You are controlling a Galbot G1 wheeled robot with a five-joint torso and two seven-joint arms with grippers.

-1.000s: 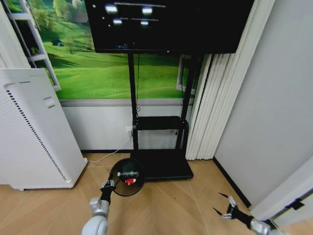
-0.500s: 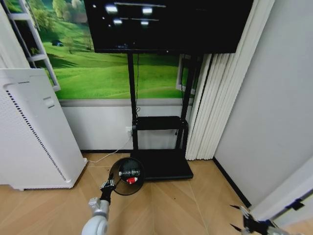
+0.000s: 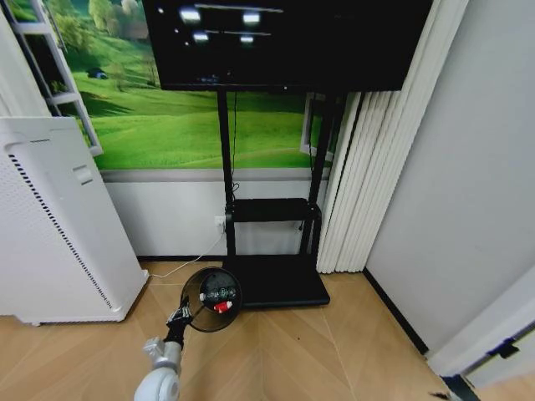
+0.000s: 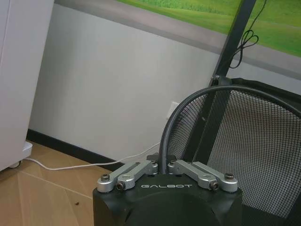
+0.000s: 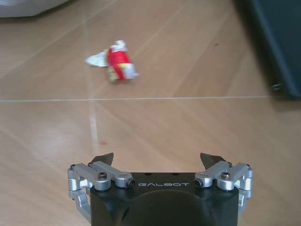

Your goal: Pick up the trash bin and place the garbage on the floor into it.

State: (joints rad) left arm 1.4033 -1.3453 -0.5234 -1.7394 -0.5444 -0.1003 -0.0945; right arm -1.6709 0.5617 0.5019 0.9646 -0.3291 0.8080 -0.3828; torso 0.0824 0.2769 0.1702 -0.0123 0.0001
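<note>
Black mesh trash bin point(image 3: 212, 288) rim pinched by left hand point(image 4: 162, 165), right hand point(image 5: 160, 162) open above floor point(image 5: 188, 122)

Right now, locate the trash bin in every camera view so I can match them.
Head view: the trash bin is low and left of centre, its rim held by the left gripper.
Left wrist view: its mesh wall rises beyond the fingers.
Right wrist view: not in it.
Shared landmark: the black TV stand.
</note>
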